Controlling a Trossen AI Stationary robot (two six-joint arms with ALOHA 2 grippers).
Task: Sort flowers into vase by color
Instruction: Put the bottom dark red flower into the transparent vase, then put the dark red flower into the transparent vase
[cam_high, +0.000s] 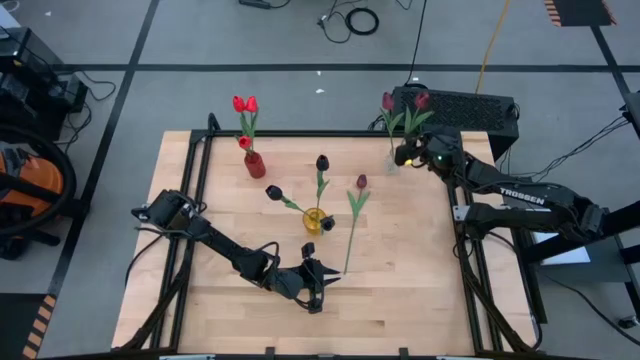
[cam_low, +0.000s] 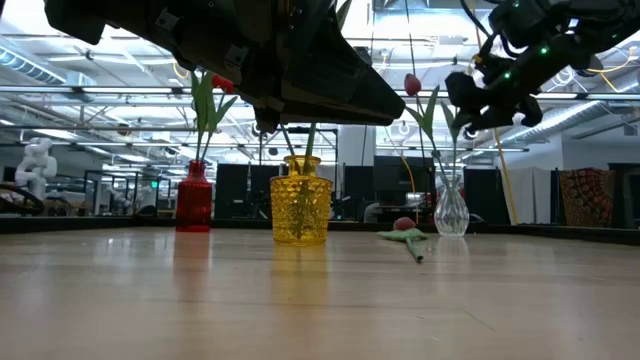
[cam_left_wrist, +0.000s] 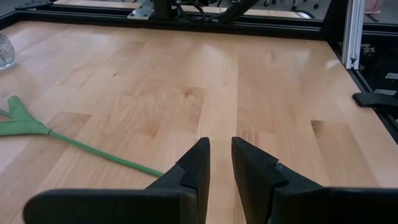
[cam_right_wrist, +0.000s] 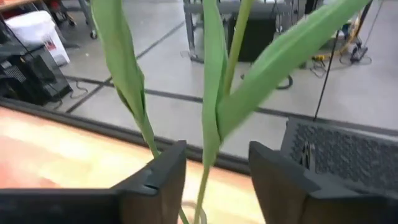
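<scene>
A red vase (cam_high: 255, 165) holds red flowers (cam_high: 245, 104). A yellow vase (cam_high: 315, 220) holds three black flowers (cam_high: 322, 162). At the far right a clear vase (cam_high: 392, 160) holds maroon flowers (cam_high: 388, 101). My right gripper (cam_right_wrist: 217, 162) stands open just above that vase, one finger on either side of a green stem (cam_right_wrist: 208, 155) without touching it. Another maroon flower (cam_high: 361, 182) lies flat on the table, its stem (cam_left_wrist: 93, 151) running toward my left gripper (cam_left_wrist: 221, 155). That gripper hangs low over the wood, slightly open, with nothing between its fingers. My left gripper: the lying flower's stem end (cam_left_wrist: 155, 171) runs up to the outer side of one finger (cam_left_wrist: 189, 168). I cannot tell whether they touch. The stem lies flat on the table.
A black metal frame (cam_high: 200, 150) runs around the wooden table. A dark box (cam_high: 470, 105) sits beyond the far right corner, behind the clear vase. Bare wood (cam_high: 400, 290) lies at the near right.
</scene>
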